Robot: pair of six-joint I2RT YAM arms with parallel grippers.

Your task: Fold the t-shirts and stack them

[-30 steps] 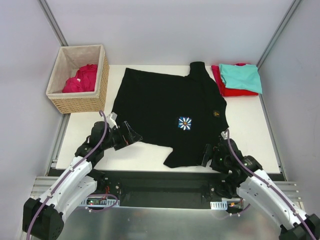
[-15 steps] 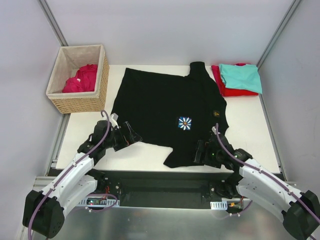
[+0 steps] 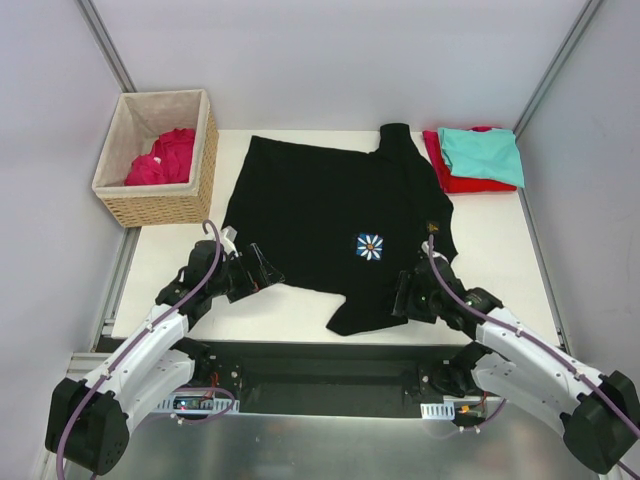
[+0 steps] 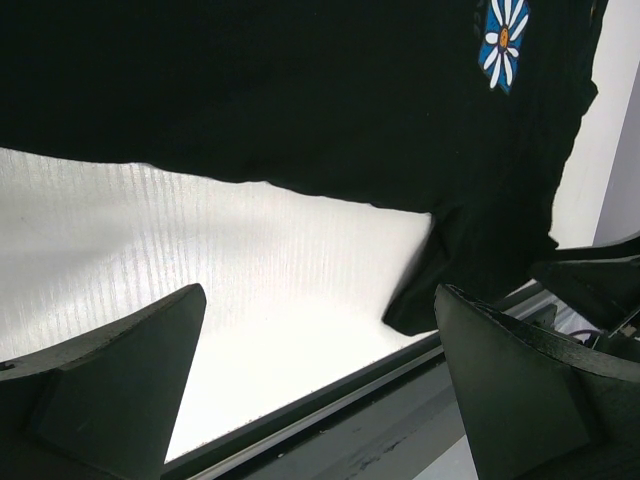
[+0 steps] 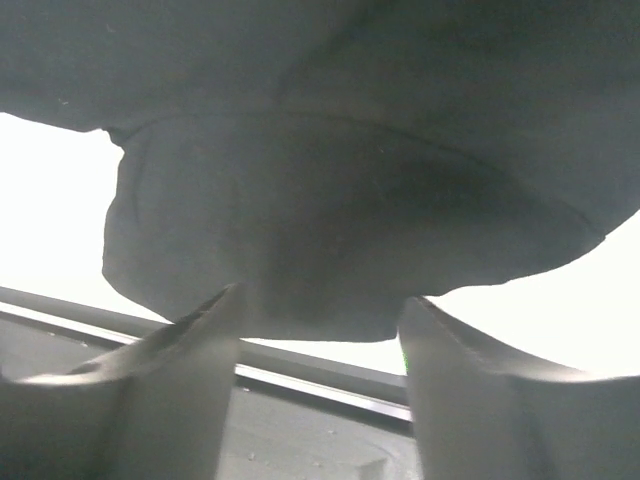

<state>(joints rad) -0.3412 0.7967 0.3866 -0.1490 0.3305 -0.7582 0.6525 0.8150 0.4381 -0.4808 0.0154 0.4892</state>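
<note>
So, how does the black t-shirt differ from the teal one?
The black t-shirt lies spread out on the table; the teal t-shirt is folded, on top of the red t-shirt at the far right corner. The black one carries a flower print; the teal one is plain. Both are cloth shirts.

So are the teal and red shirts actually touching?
Touching. The top view shows the teal shirt lying folded on the red shirt, whose edges stick out beneath it.
</note>
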